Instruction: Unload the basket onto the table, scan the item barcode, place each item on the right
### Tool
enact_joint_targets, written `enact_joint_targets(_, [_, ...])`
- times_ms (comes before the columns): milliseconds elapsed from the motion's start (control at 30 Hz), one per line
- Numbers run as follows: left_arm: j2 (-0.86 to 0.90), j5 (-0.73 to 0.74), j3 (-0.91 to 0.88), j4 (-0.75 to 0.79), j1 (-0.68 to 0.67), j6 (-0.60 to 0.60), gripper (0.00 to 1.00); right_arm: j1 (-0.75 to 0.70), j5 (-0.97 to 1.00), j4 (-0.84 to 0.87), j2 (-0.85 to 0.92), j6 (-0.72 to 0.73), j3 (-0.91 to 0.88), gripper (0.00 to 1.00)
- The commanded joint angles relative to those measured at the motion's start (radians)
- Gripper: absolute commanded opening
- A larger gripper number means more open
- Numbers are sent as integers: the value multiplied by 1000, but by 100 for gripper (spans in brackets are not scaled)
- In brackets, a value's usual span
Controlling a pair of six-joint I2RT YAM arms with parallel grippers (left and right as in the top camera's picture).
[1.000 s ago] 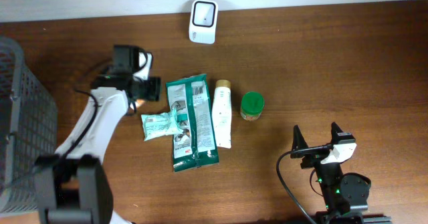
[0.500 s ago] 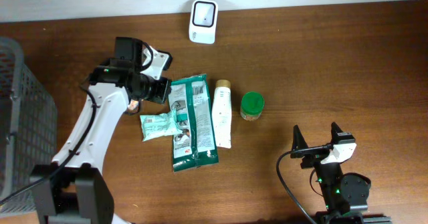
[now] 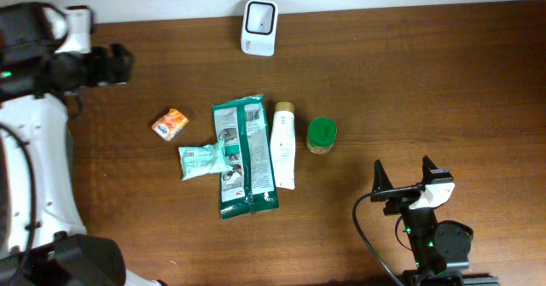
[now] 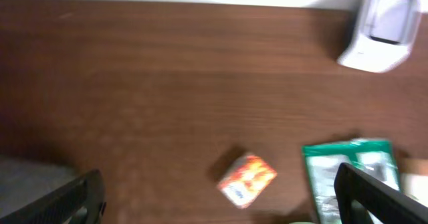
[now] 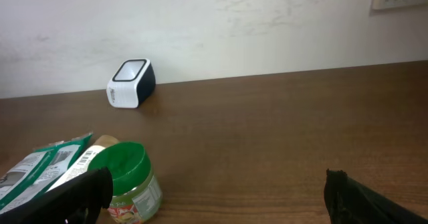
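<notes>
A small orange box (image 3: 171,124) lies on the wood table, left of the other items; the left wrist view shows it blurred (image 4: 246,178) below my jaws. The white barcode scanner (image 3: 258,26) stands at the table's back edge, also in the left wrist view (image 4: 379,29) and the right wrist view (image 5: 131,83). My left gripper (image 3: 122,65) hangs open and empty at the far left, well apart from the box (image 4: 217,190). My right gripper (image 3: 402,177) rests open and empty near the front right (image 5: 217,190).
A green pouch (image 3: 246,154) lies mid-table with a teal packet (image 3: 203,160) on its left and a white tube (image 3: 283,145) on its right. A green-lidded jar (image 3: 322,135) stands right of the tube, close ahead of my right gripper (image 5: 124,180).
My left arm has swung from beside the pouch up and away to the far left. The orange box now lies uncovered on the table. The right arm has not moved.
</notes>
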Motion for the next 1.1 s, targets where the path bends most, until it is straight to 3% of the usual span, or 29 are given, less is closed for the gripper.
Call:
enact_joint_targets(0, [-4,4,18,-24,111,-9,99,-6,-13,-2,-7,8,-7,98])
enact_joint_targets(100, [-4,4,18,-27,164,-9,99,-6,-13,-2,-7,8,-7,98])
enact_joint_targets(500, [-4,4,18,-27,167,-9,99,-6,-17,-2,-7,8,-7,98])
enact_joint_targets(667, [-4,4,18,-27,167,-9,99,-6,-212,51,2,31,27,98])
enact_joint_targets(833, [-4,4,18,-27,167,-9,99,-6,-299,-28,253,30,290,98])
enact_joint_targets(1067, [-4,4,18,-27,167,-9,99,-6,-390,-581,872,26,1018,98])
